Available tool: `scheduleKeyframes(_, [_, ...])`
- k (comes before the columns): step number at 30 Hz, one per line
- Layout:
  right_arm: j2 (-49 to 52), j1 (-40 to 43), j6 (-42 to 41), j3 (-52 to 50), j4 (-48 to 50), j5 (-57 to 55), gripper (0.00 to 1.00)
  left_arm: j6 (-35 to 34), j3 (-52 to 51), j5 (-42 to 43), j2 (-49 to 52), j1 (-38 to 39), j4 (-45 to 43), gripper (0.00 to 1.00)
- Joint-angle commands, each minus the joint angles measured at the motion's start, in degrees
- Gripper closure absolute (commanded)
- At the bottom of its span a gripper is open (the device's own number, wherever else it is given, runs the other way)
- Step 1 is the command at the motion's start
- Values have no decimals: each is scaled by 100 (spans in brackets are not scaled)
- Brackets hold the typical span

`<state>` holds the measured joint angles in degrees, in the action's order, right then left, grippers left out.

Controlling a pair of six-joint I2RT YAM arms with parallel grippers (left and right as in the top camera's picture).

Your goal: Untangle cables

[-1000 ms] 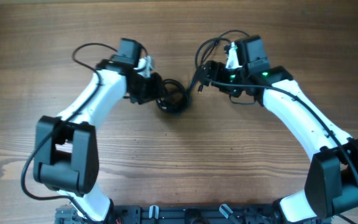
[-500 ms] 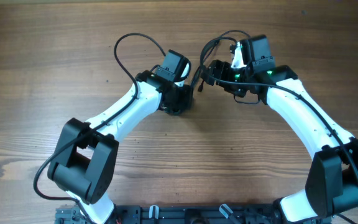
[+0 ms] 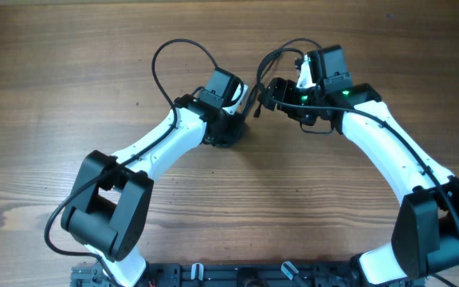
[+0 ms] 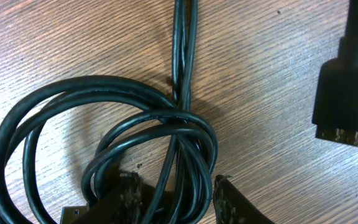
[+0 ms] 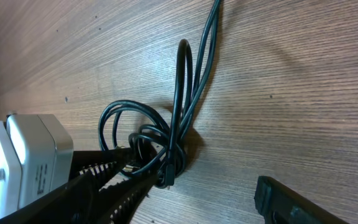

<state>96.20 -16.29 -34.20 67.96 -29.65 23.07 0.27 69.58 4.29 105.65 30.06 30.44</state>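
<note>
Brown wood is covering the whole counter (image 3: 70, 64), and two white and black arms are bending in toward its middle from the bottom edge of the overhead view. The cables (image 4: 185, 121) are lying on the wood near the middle, right under the tip of the left arm. They are making a messy black coil, with a few round loops crossing over each other at a knot. Two strands are running away from the knot side by side in a straight line.

The left hand (image 4: 176, 183) is sitting low over the coil, with one finger (image 4: 126, 196) on each side of the bunched strands. The strands are passing between the fingers, but I cannot tell if the hand is squeezing them or only sitting around them. A black plug (image 4: 339, 102) with a shiny gold end is showing off to one side of the coil, not touching it.

The right hand (image 3: 271, 94) is hovering just beside the left hand, close to the long strands. Its fingers are spread wide and are holding nothing. In the right wrist view, the coil is lying on the wood in front of that hand.
</note>
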Motion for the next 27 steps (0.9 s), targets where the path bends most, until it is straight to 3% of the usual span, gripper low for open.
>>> scheduleKeyframes(1, [35, -13, 127, 92, -22, -81, 14, 610, -118, -92, 55, -2, 0, 66])
scheduleKeyframes(15, [35, -13, 144, 92, -68, -76, 15, 706, -144, -275, 516, -35, 9, 69])
scheduleKeyframes(19, [35, -24, 142, 92, -61, -72, 15, 704, -144, -291, 605, -44, -50, 86])
scheduleKeyframes(23, [35, -52, 120, 92, -17, 17, 14, 675, -144, -280, 863, -83, -116, 87])
scheduleKeyframes(27, [35, -68, 68, 92, 127, 195, 15, 452, -144, -240, 981, -96, -107, 96])
